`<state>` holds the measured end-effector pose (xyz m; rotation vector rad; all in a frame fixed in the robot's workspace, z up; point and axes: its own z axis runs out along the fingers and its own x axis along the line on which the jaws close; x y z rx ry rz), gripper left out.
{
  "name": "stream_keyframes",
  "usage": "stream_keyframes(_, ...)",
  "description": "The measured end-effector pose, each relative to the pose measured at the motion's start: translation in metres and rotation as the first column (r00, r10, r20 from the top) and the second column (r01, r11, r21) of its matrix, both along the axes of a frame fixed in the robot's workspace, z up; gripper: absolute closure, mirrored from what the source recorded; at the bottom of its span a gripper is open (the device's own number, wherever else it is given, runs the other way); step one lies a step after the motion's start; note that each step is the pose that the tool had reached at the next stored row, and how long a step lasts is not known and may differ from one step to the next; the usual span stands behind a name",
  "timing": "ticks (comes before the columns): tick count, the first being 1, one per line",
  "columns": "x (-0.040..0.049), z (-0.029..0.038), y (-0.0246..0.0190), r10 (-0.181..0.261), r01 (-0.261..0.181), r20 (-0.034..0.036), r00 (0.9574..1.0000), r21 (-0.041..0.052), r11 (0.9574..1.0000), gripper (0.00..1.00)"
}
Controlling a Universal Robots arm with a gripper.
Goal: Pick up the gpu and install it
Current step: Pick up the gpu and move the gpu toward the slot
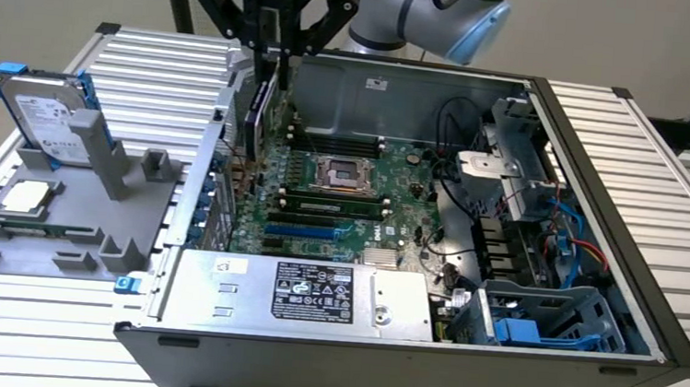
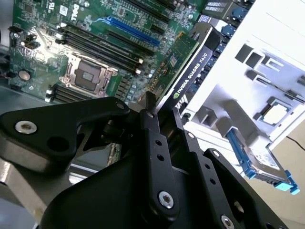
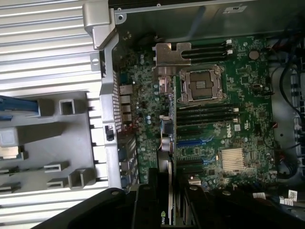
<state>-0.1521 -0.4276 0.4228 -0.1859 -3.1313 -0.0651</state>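
Observation:
The gpu point(image 1: 258, 108) hangs upright on its edge inside the open computer case, over the green motherboard point(image 1: 345, 193) near the case's rear wall at the exterior view's left. My gripper point(image 1: 279, 57) is shut on its top edge. In the second wrist view the black fingers point(image 2: 151, 125) clamp the gpu point(image 2: 190, 67), green board on one face and black shroud on the other. In the first wrist view the gpu point(image 3: 170, 167) appears edge-on, its silver bracket point(image 3: 172, 53) above the board. A blue slot point(image 1: 305, 230) lies nearer the power supply.
A grey fixture point(image 1: 59, 226) on the exterior view's left holds a hard drive with blue rails point(image 1: 43, 114) and a processor point(image 1: 24, 196). The power supply point(image 1: 312, 293) fills the left half of the case front. Cables point(image 1: 563, 238) and a drive cage point(image 1: 556, 326) crowd the case's right side.

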Motion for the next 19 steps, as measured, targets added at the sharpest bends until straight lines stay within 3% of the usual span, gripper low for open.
stream_keyframes(19,0.0189,0.0,0.0,-0.02,0.02,-0.0001,0.9998,0.0,0.9998,1.0)
